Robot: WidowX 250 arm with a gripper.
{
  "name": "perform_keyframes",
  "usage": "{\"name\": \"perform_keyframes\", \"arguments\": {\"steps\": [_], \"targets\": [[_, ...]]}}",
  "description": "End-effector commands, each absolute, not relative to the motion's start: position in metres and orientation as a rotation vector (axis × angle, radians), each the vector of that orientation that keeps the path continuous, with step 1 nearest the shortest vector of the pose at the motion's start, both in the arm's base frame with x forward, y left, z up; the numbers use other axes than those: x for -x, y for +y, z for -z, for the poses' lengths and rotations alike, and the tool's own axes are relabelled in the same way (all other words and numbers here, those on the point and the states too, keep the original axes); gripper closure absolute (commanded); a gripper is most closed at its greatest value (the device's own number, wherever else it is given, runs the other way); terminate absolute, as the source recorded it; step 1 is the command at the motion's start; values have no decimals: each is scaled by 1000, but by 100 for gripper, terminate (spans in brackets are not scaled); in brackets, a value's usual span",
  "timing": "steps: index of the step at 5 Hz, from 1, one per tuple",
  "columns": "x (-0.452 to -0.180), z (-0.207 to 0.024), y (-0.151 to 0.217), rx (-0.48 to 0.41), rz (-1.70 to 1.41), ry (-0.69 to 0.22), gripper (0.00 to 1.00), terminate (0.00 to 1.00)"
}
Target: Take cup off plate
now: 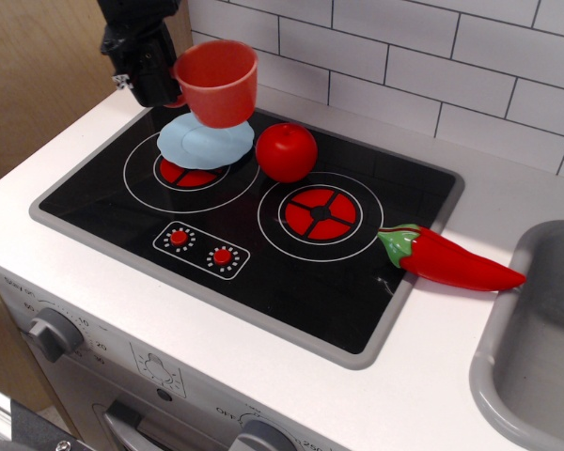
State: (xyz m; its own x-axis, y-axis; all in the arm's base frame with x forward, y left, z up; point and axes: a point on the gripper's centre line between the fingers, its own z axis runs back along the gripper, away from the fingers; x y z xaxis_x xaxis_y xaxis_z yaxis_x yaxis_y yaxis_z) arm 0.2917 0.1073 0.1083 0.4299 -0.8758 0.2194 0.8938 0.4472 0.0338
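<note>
The plate (205,144) lies on the back-left burner (190,172) of the stove (254,221). The cup (217,83) hangs above the plate's rear part, seemingly clear of it, with the gripper (166,86) at its left side, against the handle as far as can be seen. The tomato (286,151) sits just right of the plate, between the two burners. The right burner (320,213) lies in front of and right of the tomato. The knobs (200,248) sit in front of the left burner. The pepper (446,259) lies across the stove's right edge onto the counter (451,376), with the sink (536,329) further right. Tiles (432,56) stand behind.
</note>
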Motion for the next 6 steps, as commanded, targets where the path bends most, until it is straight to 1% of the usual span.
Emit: {"name": "perform_keyframes", "arguments": {"steps": [1, 2, 4, 5, 6], "targets": [[-255, -120, 74, 62, 1230, -201, 100, 0], [-247, -110, 59, 93, 1236, -171, 100, 0], [-251, -87, 28, 71, 1219, -200, 100, 0], [-254, -79, 24, 58, 1208, -221, 100, 0], [-259, -71, 29, 52, 1195, -224, 100, 0]]}}
